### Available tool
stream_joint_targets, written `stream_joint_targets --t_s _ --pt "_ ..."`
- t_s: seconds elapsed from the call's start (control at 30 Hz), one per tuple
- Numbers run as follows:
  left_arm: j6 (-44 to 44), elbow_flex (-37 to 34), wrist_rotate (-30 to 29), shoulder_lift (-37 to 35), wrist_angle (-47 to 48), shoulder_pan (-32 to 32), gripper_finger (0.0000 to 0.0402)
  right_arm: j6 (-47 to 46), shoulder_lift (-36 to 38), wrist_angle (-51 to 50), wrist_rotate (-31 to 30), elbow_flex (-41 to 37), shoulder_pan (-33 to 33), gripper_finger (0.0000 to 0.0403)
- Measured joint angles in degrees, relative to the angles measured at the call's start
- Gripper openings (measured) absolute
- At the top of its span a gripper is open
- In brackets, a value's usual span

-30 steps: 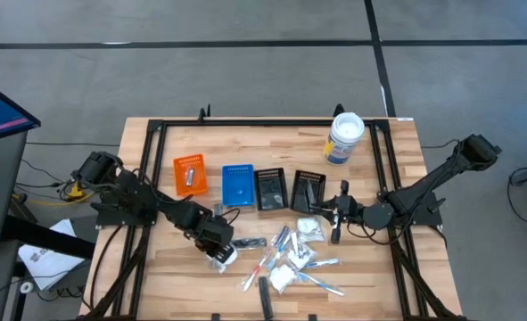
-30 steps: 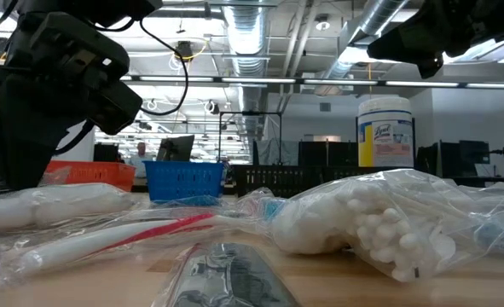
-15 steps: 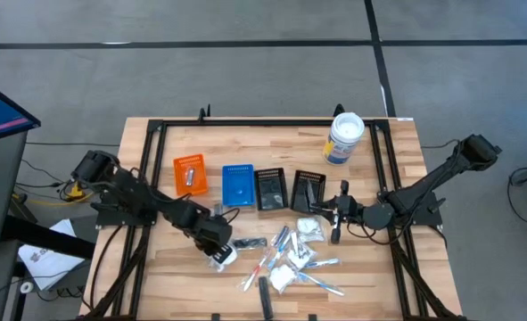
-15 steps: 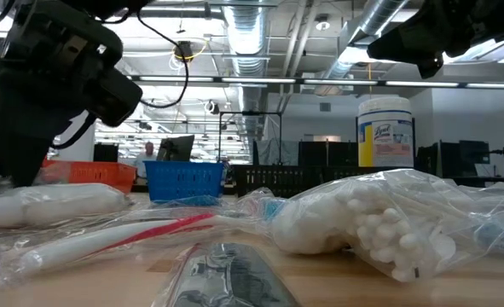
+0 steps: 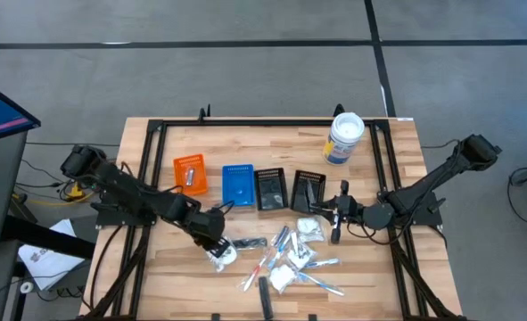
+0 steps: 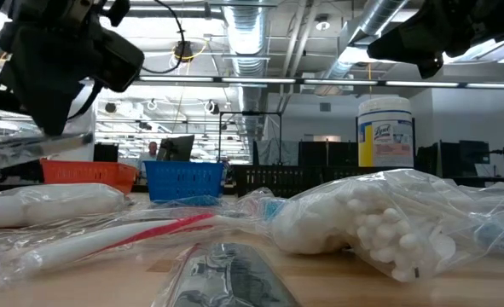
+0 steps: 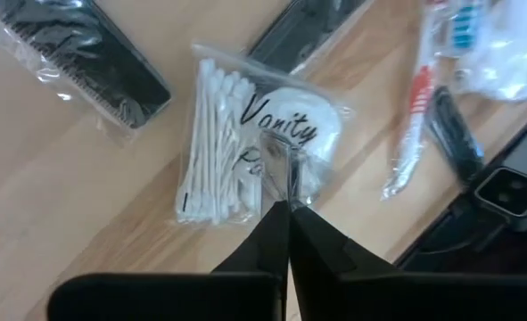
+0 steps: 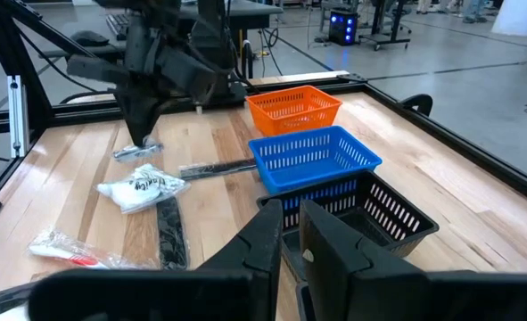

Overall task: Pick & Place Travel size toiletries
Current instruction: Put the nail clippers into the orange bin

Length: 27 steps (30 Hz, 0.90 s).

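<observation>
Wooden tabletop (image 5: 174,259) below us, a row of small bins across its middle: orange bin (image 5: 189,175), blue bin (image 5: 238,184), two black bins (image 5: 270,188) beside them, and a white tub (image 5: 344,137) up near the far right corner. We have the left end effector (image 5: 217,251) down toward the near edge, left of the main scatter of toiletries (image 5: 292,259), and its fingers are clenched on the corner of a clear packet above the cotton swabs; in the wrist view the plastic is pinched right at the fingertips. From the side, that end effector sits above the tabletop with a sliver of film in its tips, though we cannot be sure the whole packet has cleared the wood. We read this as the lift step of one pick. Next we need a clean rise, then a carry toward the bins, likely the orange or blue one, without the thin film slipping free. Our right end effector (image 5: 337,214) waits near the black bins, fingers nearly together, holding nothing.
</observation>
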State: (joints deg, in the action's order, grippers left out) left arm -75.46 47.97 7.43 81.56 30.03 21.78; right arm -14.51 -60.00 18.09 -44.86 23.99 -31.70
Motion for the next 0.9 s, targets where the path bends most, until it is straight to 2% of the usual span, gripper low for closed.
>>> stream_joint_targets --t_s 0.2,0.53,0.7,0.9 --pt "0.02 0.00 -2.08 -3.85 1.56 -0.81 0.0000 0.03 0.00 0.00 -0.08 0.00 0.00 0.0037" --pt "0.23 0.02 -8.42 -12.00 11.30 -4.83 0.0000 0.01 -0.01 0.09 -0.14 0.00 0.00 0.0037" --pt "2.09 0.02 -12.48 -16.16 15.46 -8.83 0.0000 0.01 -0.01 0.15 -0.13 0.00 -0.04 0.0037" --pt "8.47 0.02 -15.21 -19.43 18.85 -16.68 0.0000 0.01 -0.01 0.17 -0.13 0.00 -0.02 0.0037"
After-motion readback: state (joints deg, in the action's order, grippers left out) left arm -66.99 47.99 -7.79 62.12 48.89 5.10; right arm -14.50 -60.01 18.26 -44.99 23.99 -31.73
